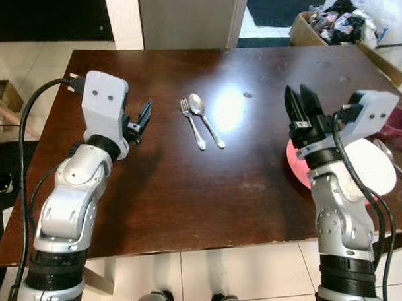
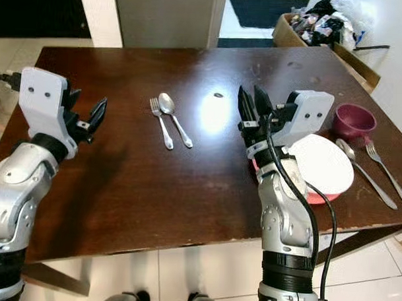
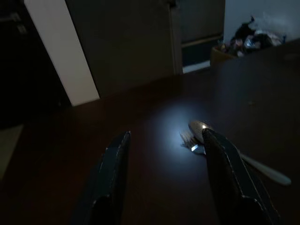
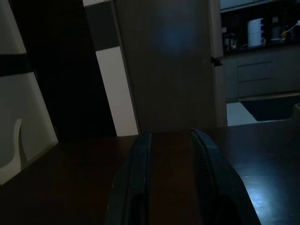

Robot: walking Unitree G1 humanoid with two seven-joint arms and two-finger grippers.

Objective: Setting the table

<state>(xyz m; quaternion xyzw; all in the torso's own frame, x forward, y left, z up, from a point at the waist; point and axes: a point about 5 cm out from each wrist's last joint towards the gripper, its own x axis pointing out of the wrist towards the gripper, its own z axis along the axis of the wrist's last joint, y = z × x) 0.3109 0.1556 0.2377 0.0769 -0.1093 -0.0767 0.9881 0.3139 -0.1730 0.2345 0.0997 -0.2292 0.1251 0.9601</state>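
Observation:
A fork (image 1: 193, 122) and a spoon (image 1: 206, 119) lie side by side in the middle of the dark wooden table (image 1: 186, 189). My left gripper (image 1: 141, 115) hovers open above the table to their left, with nothing between its fingers. In the left wrist view the spoon (image 3: 234, 157) lies just beyond the left gripper (image 3: 165, 136). My right gripper (image 1: 297, 89) is raised over the table's right side, open and empty, fingers pointing up. Just behind it a white plate (image 2: 323, 161) rests on a pink plate (image 2: 318, 194).
A maroon bowl (image 2: 354, 121) stands at the right edge, with a second spoon (image 2: 362, 170) and fork (image 2: 387, 171) beside the plates. A cardboard box of clutter (image 1: 331, 26) sits on the floor beyond the table's far right corner. Pale tiles run along the table's near edge.

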